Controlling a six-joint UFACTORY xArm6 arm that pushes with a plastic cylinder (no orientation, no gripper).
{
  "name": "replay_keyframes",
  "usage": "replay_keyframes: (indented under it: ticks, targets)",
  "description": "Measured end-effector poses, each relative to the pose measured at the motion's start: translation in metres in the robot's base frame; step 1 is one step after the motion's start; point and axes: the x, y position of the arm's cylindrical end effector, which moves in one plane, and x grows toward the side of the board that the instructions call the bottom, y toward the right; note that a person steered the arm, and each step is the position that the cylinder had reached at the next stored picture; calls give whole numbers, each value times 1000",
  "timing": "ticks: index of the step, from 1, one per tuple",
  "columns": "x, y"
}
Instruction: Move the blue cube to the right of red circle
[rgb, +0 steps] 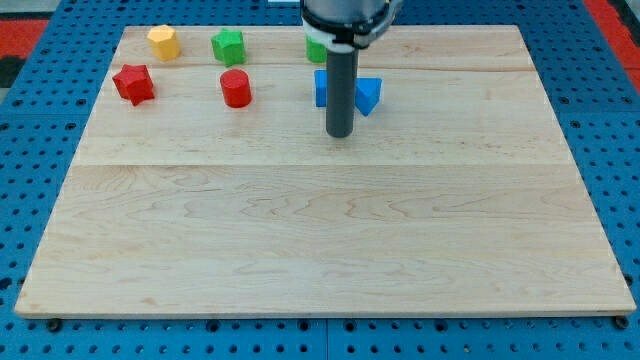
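The arm carries no claw, just a dark rod, so no open/closed state applies. The tip (340, 134) is seen upper centre of the frame, resting on the wooden board (320, 240) just below two blue pieces. The blue cube (321, 88) sits at the rod's left edge, partly hidden behind it; a blue wedge-like block (368, 94) shows at the rod's right edge. The red circle (236, 88) lies to the view's left of the cube, approx. level w/ it, a gap between.

The cube is judged already on the correct side but not close. For a clean push, the tip should be brought round to the cube's right face, between cube & wedge, then driven leftwards & stopped short of the red circle. That slot looks tight, so the wedge may be nudged. A green block (316, 48) behind the rod, a green block (228, 46), a yellow block (164, 42) & a red star (133, 83) sit along the top, clear of the path
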Motion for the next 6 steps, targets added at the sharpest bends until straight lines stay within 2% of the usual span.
replay_keyframes:
  ticks: [1, 3, 4, 5, 6]
  targets:
    - [-34, -3]
    - [-38, 44]
    - [-50, 42]
    - [-91, 40]
    - [-107, -4]
